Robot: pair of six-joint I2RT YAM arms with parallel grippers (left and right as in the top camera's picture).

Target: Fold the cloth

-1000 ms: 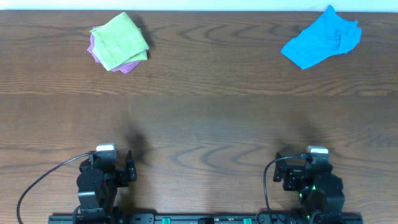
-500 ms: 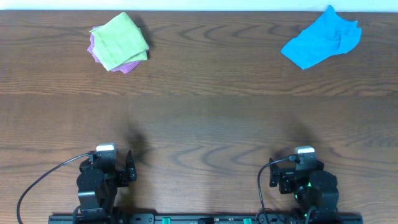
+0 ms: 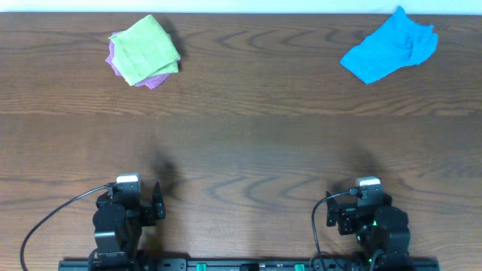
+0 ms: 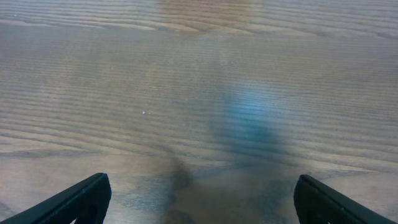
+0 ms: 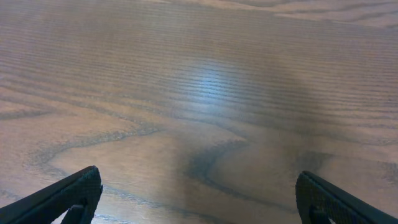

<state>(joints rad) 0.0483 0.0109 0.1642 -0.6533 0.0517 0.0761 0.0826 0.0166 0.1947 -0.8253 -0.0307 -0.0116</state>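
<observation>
The cloth is out of view in both wrist views. My left gripper (image 3: 129,194) sits low at the near left of the wooden table (image 3: 248,143). In the left wrist view the left gripper (image 4: 202,200) is open, its dark fingertips (image 4: 81,199) wide apart over bare wood. My right gripper (image 3: 367,194) sits at the near right. The right wrist view shows the right gripper (image 5: 199,200) open too, with only table between its fingertips (image 5: 71,194).
A small folded green cloth on purple cloths (image 3: 144,50) lies at the far left. A crumpled bright blue cloth (image 3: 390,47) lies at the far right. The table's far edge (image 3: 241,13) runs just behind both. The arms' mounting rail (image 3: 241,265) lines the near edge.
The right arm has shifted a little to the left, then stopped. The left arm and both cloth piles have not moved.
</observation>
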